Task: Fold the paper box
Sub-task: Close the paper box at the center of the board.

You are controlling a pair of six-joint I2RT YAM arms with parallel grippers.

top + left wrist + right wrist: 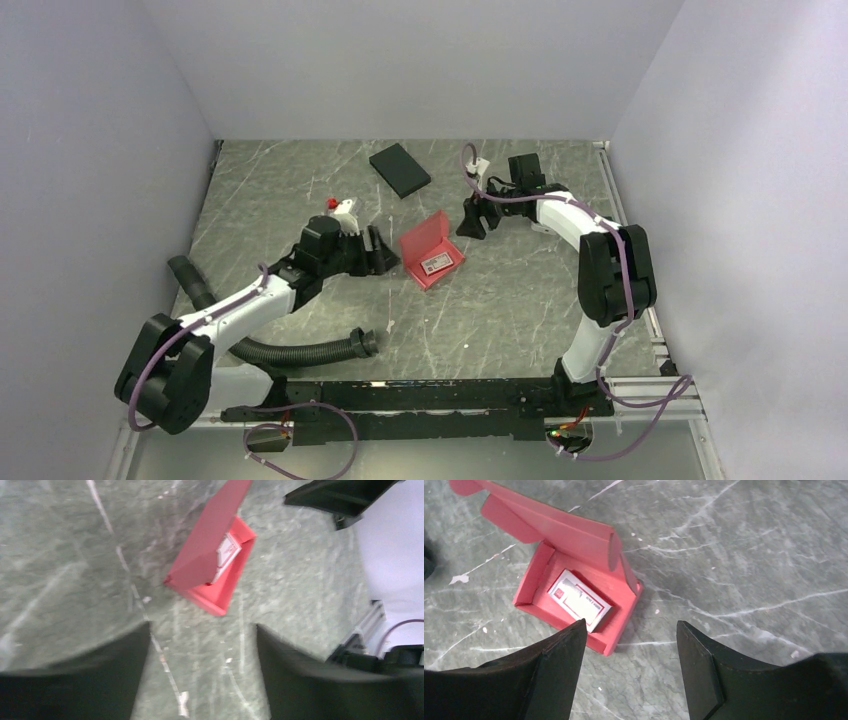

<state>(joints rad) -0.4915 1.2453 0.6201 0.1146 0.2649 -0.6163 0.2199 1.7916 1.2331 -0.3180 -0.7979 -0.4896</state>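
The pinkish-red paper box lies mid-table with its lid raised at a slant. Inside its tray lies a small red-and-white carton. The box also shows in the left wrist view and the right wrist view. My left gripper is open and empty, just left of the box, not touching it. My right gripper is open and empty, just right of and behind the box, its jaws above bare table.
A black flat box lies at the back centre. A small red-and-white part is mounted on the left wrist. A black corrugated hose runs along the near left. A metal rail edges the table's right side.
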